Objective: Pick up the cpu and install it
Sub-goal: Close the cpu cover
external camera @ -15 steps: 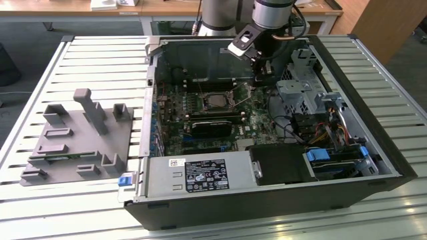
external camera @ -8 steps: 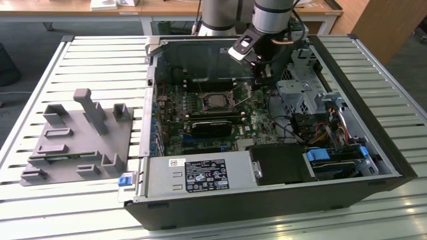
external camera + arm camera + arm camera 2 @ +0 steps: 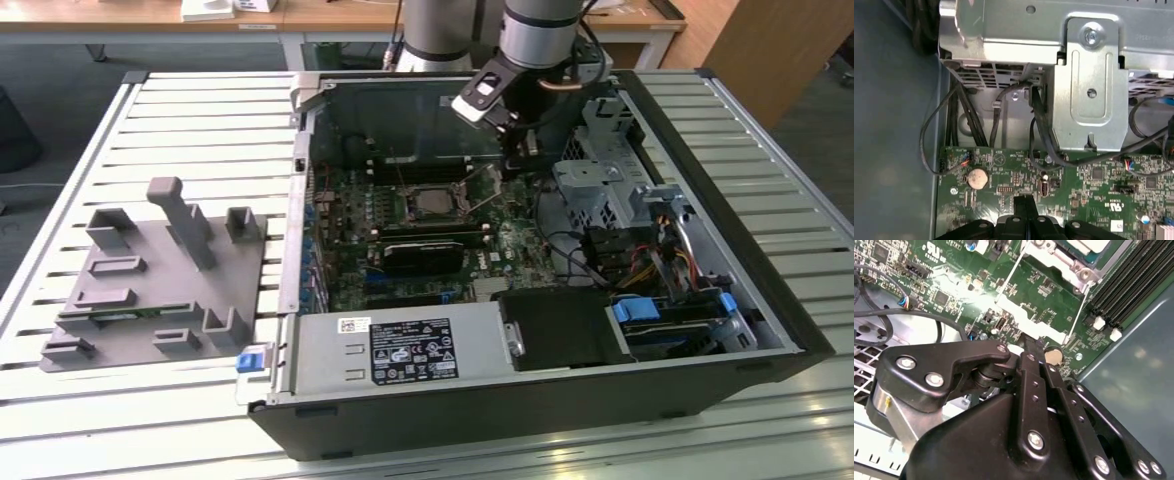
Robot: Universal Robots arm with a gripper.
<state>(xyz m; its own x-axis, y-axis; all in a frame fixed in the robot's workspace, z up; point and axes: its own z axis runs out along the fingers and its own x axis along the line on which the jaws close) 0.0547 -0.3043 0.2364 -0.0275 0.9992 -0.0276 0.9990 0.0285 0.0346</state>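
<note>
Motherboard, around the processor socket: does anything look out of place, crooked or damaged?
Nothing looks damaged or spilled. One oddity: the metal load plate is swung open, off the cpu, so the cpu appears to sit unclamped. The gripper, fingers shut, is close by that plate's edge.

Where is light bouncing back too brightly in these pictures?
In the second wrist view, glare whitens part of the motherboard; in the first wrist view, the metal bracket shines; the exterior view is evenly lit, with sheen on the slatted table.
</note>
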